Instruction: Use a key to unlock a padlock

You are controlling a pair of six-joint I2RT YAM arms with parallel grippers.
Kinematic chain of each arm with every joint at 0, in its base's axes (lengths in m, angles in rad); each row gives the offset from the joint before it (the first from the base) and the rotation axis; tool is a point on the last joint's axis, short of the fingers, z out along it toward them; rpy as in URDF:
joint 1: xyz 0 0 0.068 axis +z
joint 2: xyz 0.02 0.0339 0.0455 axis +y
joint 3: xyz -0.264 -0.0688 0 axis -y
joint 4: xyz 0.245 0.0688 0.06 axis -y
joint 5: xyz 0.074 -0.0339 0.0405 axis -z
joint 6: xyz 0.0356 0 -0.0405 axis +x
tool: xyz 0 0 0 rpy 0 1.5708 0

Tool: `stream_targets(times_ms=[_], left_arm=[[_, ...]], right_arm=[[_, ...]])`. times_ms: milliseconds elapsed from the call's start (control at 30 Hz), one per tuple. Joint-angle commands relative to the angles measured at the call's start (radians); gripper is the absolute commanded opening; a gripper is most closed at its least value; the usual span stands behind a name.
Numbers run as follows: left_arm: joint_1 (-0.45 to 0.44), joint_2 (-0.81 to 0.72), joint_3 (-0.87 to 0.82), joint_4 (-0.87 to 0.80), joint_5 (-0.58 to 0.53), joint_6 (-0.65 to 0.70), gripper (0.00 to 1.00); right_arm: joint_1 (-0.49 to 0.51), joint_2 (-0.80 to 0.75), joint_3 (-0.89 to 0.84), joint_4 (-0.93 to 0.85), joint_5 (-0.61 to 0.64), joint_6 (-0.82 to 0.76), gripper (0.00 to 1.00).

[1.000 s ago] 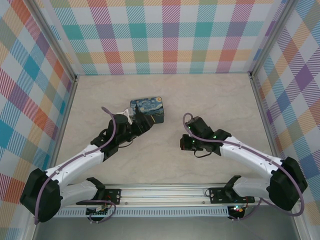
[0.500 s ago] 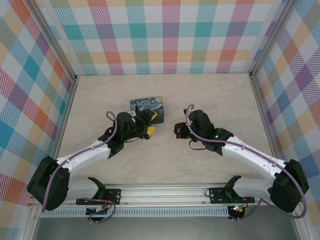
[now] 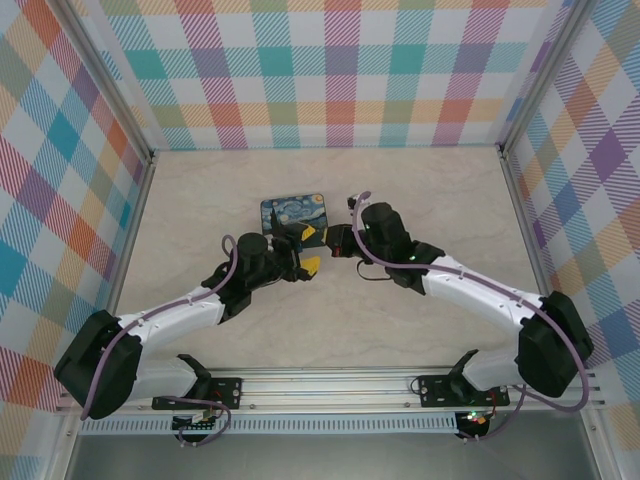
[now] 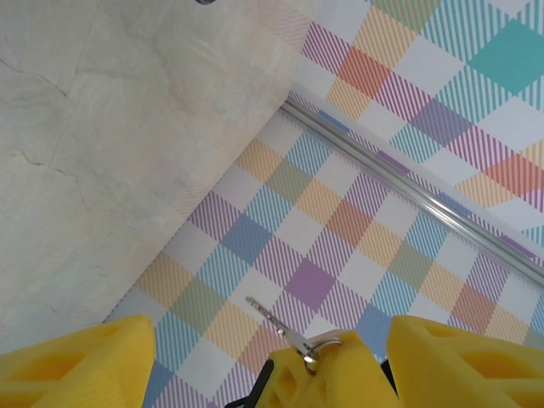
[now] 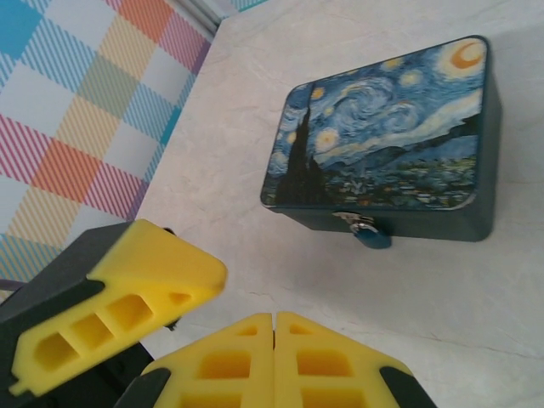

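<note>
The padlock hangs on the near long side of the tin, which sits on the table about midway between the side edges and somewhat toward the far edge. It looks tiny, hard and light, so I judge it will swing or twist on its thin shackle at the least push. The blue body is the place to pinch it steady, with the keyhole end left free. The key is a thin, stiff sliver, likely slippery and easy to drop, and is best held by its ring end with the blade sticking out. It appears pinched at that end by the right fingers, which are pressed tight together just short of the tin's near side. The left fingers stand well apart on either side of the key and the right fingertips, gripping nothing. The keyhole is too small to make out, the shackle's seat on the tin is blurred, and how firmly the key is held cannot be told
</note>
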Motion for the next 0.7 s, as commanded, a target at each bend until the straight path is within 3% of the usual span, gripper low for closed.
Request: stream_targets(times_ms=[0, 667], left_arm=[[-0.017, 0.015, -0.010, 0.066, -0.014, -0.062, 0.70], [-0.017, 0.019, -0.041, 0.093, -0.041, -0.081, 0.46]], right_arm=[[0.016, 0.027, 0.042, 0.066, -0.049, -0.005, 0.00], [0.034, -0.048, -0.047, 0.025, -0.067, 0.035, 0.00]])
